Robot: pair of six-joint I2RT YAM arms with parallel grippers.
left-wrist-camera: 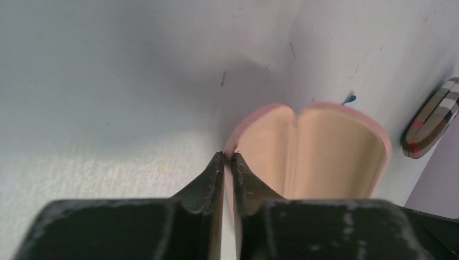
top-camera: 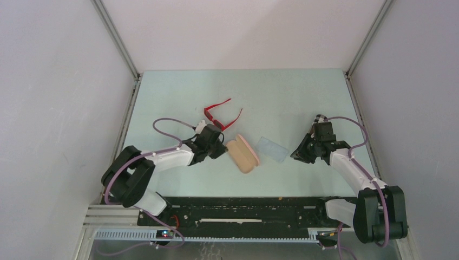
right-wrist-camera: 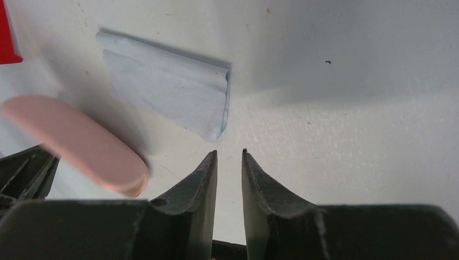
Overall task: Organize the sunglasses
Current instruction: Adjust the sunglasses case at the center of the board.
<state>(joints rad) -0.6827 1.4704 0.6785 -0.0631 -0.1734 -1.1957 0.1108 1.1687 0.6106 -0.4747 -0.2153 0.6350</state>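
Observation:
The red-framed sunglasses (top-camera: 213,119) lie unfolded on the table behind my left gripper (top-camera: 223,149); a sliver of red (right-wrist-camera: 5,32) shows in the right wrist view. A pink case (top-camera: 242,154) lies opened flat, its cream lining up (left-wrist-camera: 325,151). My left gripper (left-wrist-camera: 228,157) has its jaws pressed close together on the thin rim of the case's near-left edge. My right gripper (right-wrist-camera: 229,153) hovers open over bare table, with nothing between its fingers, just short of a pale blue cloth (right-wrist-camera: 162,89). The case's pink shell (right-wrist-camera: 81,143) lies to its left.
The folded blue cloth (top-camera: 272,149) lies between the pink case and the right gripper. A plaid case (left-wrist-camera: 433,119) lies at the far right of the left wrist view. White walls close in the table on three sides.

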